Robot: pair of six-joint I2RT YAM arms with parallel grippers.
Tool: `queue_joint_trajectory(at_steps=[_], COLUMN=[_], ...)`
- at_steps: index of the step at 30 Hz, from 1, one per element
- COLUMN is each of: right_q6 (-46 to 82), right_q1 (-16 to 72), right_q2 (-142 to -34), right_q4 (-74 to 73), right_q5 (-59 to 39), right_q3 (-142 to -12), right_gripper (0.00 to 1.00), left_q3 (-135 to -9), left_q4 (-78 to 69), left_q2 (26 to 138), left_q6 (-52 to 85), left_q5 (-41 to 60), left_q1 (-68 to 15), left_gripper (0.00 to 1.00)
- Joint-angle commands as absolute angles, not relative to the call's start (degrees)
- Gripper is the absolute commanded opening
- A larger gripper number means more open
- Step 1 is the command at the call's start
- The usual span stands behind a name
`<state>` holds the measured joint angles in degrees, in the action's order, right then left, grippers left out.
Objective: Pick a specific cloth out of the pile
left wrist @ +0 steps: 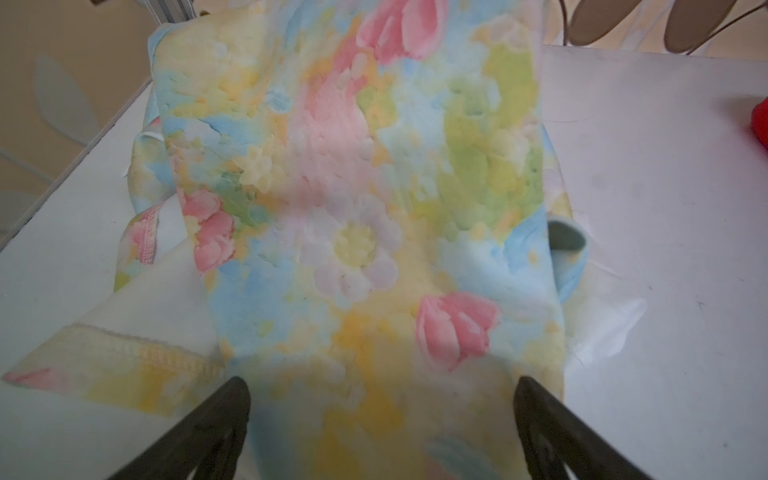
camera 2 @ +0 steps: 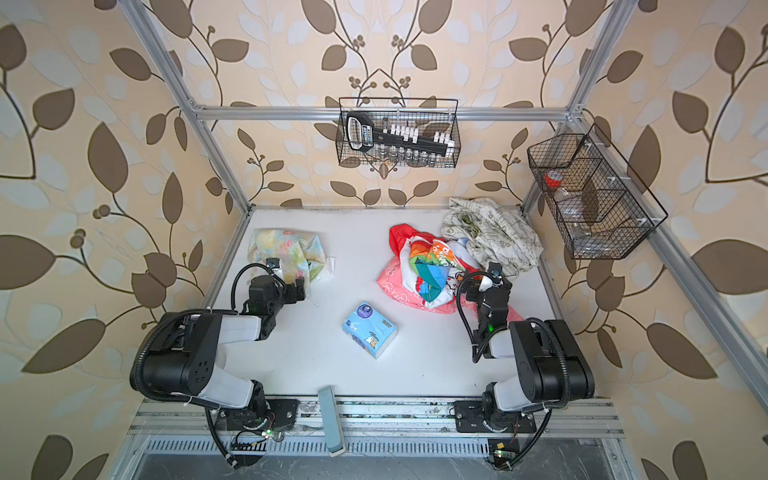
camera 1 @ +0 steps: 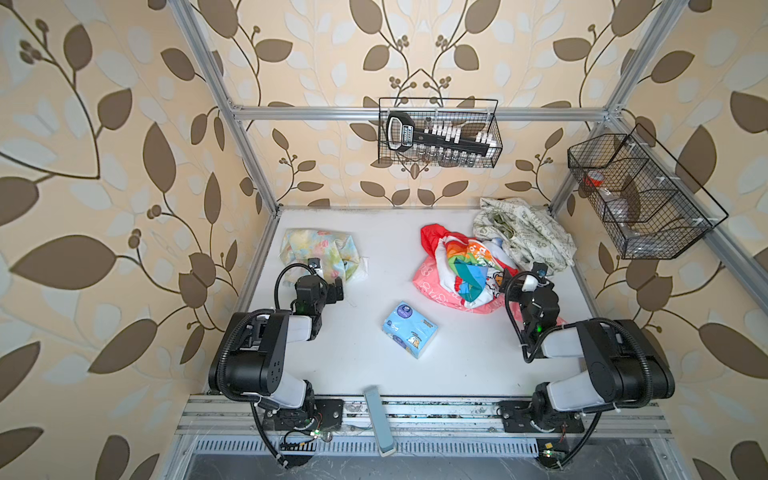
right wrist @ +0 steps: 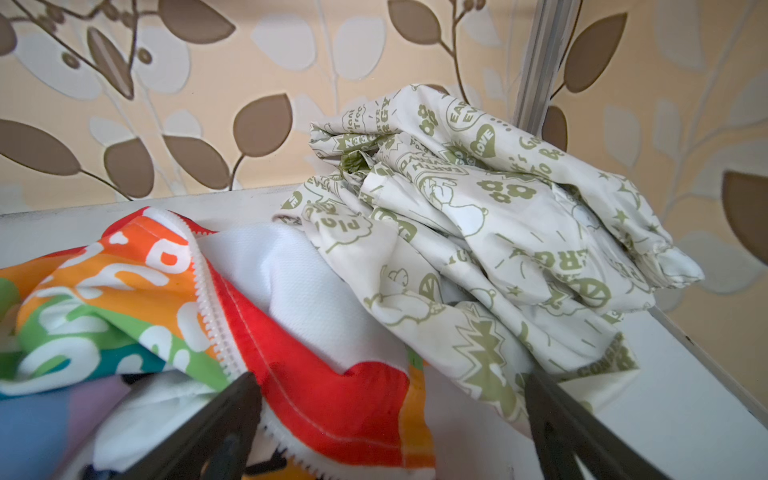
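Far left of the white table (camera 1: 386, 249): the cloth (camera 1: 318, 251), pale yellow with pink flowers, crumpled, well apart from the pile. Left gripper (left wrist: 380, 392): jaws spread wide over the cloth's near edge, clamping nothing. Centre: light blue tissue pack (camera 1: 409, 329). Right: the pile (camera 1: 465, 266), mixed fabrics. Right gripper (right wrist: 390, 390): jaws spread wide above the pile, holding nothing.

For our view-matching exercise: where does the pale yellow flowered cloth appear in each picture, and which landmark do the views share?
In a top view: the cloth lies back left on the table.
In a top view: the cloth, same spot.
Left wrist: the cloth fills the middle.
Right wrist: not in it.
Shared landmark: the pile; left wrist shows only its red edge.
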<state>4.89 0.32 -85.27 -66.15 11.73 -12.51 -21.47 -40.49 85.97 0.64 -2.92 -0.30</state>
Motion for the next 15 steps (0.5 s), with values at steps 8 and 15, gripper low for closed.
queue_joint_trajectory(at_steps=[8,15], right_q6=[4.49,4.46], right_q1=[0.41,0.44], right_q2=[-86.09,-85.69], right_q4=[-66.15,-66.28], right_q5=[10.75,10.65], right_q3=[-13.01,-12.6], right_gripper=[1.0,1.0], left_q3=[-22.5,-22.5], left_q4=[-41.57,-41.57], left_q2=[85.76,85.71], left_q6=[0.97,0.97], left_q5=[-1.77,-1.81], left_q1=[-0.1,-0.18], left_gripper=[0.99,0.99])
